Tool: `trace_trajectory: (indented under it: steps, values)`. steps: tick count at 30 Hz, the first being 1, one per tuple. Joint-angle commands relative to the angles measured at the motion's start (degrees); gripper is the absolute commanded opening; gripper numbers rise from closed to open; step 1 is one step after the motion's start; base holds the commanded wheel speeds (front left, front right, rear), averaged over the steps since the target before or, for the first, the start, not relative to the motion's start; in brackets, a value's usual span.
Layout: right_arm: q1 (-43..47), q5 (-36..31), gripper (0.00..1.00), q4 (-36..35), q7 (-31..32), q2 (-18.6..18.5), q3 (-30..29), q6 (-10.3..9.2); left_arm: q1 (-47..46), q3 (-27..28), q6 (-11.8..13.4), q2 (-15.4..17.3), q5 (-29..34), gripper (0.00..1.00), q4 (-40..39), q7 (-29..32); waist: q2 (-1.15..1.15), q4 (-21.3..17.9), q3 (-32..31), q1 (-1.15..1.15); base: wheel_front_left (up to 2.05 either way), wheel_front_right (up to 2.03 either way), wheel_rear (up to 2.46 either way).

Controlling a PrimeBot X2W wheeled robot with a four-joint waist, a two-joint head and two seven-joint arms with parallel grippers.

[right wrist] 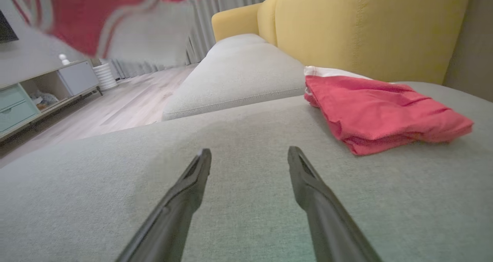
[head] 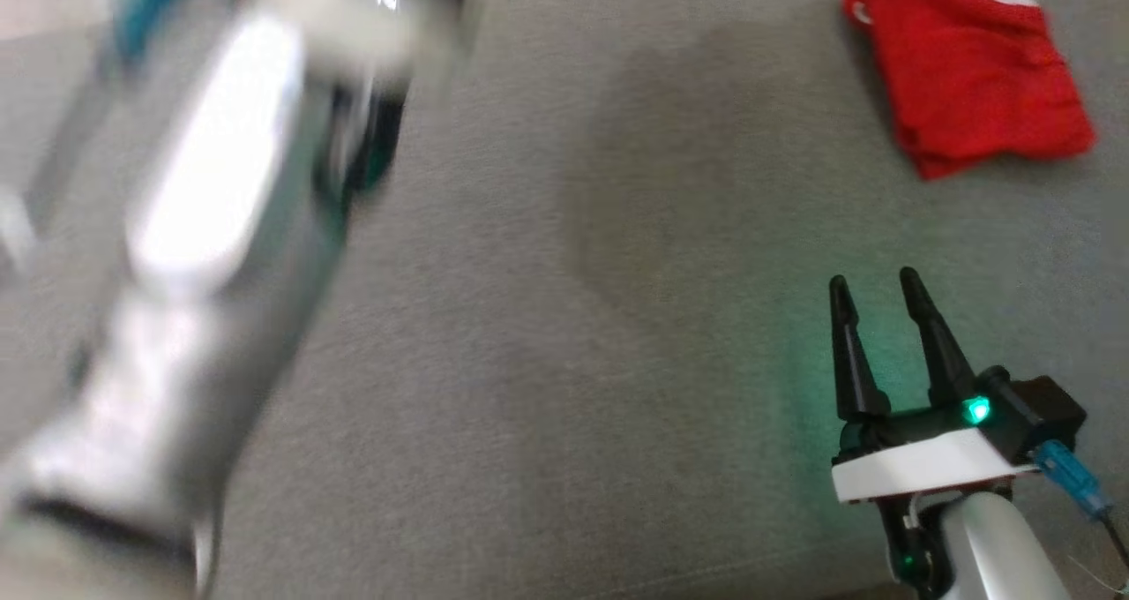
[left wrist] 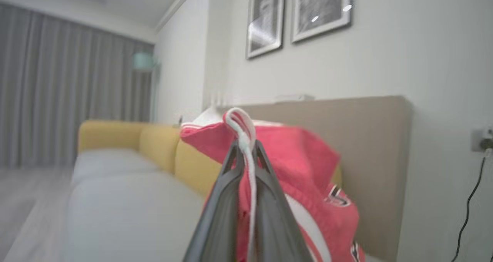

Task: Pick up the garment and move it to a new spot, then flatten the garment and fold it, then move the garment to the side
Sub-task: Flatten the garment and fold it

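My left gripper (left wrist: 244, 146) is shut on the white-trimmed edge of a red garment (left wrist: 304, 158), which it holds up in the air above the sofa. The same garment hangs blurred in the upper left of the right wrist view (right wrist: 88, 15). In the head view my left forearm (head: 212, 229) is a pale blur at the left. My right gripper (head: 873, 287) stands open and holds nothing, low over the grey cushion (head: 564, 362). A second red garment (head: 970, 79), folded with a white edge, lies on the cushion ahead and to the right of the right gripper (right wrist: 249, 156).
The yellow sofa back (right wrist: 346, 23) runs behind the folded garment (right wrist: 377, 108). A low cabinet (right wrist: 38, 92) stands across the wooden floor. A wall socket with a black cable (left wrist: 481, 142) and framed pictures (left wrist: 300, 15) are on the wall.
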Motion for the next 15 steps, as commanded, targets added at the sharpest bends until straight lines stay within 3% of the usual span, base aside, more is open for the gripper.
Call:
trace_trajectory:
  steps: [1,5,9,10,11,12,15]
  values:
    - [0.30,-0.35,1.00,-2.06,-0.15,-0.29,0.84,-0.11,5.96,1.73,0.46,2.27,-1.59,0.00,-2.25,0.18,0.00,2.21,0.10,0.01,0.00,0.00,0.00]
    - [0.43,-1.22,1.00,-2.42,-0.15,-0.29,-0.14,-0.11,24.14,1.22,1.19,3.86,-6.58,0.00,-4.37,-0.23,0.00,5.23,1.46,0.01,0.00,0.00,0.00]
    - [-0.08,-2.46,1.00,-2.30,-0.15,-0.29,-0.36,-0.11,34.07,-1.47,2.80,4.02,-4.68,0.00,-1.81,-1.84,0.00,7.85,2.14,0.01,0.00,0.00,0.00]
    - [-0.26,-2.61,1.00,-2.33,-0.15,-0.29,-0.52,-0.11,35.62,-1.63,3.24,3.54,-4.35,0.28,-1.59,-2.21,0.00,8.40,2.15,0.01,0.00,0.00,0.00]
    - [-0.38,-2.73,1.00,-2.38,-0.15,-0.29,-0.67,-0.11,36.94,-1.79,3.44,3.03,-4.07,0.75,-1.59,-2.48,0.00,8.98,2.11,0.01,0.00,0.00,0.00]
    - [-0.46,-2.87,1.00,-2.41,-0.15,-0.32,-0.75,-0.11,37.99,-1.88,3.68,2.67,-3.63,1.00,-1.67,-2.68,0.00,9.58,2.04,0.01,0.00,0.00,0.00]
    - [-0.51,-3.05,1.00,-2.19,-0.15,-0.44,-0.77,-0.11,40.33,-0.93,4.91,1.75,-2.31,1.00,-2.56,-3.04,0.00,10.85,1.61,0.01,0.00,0.00,0.00]
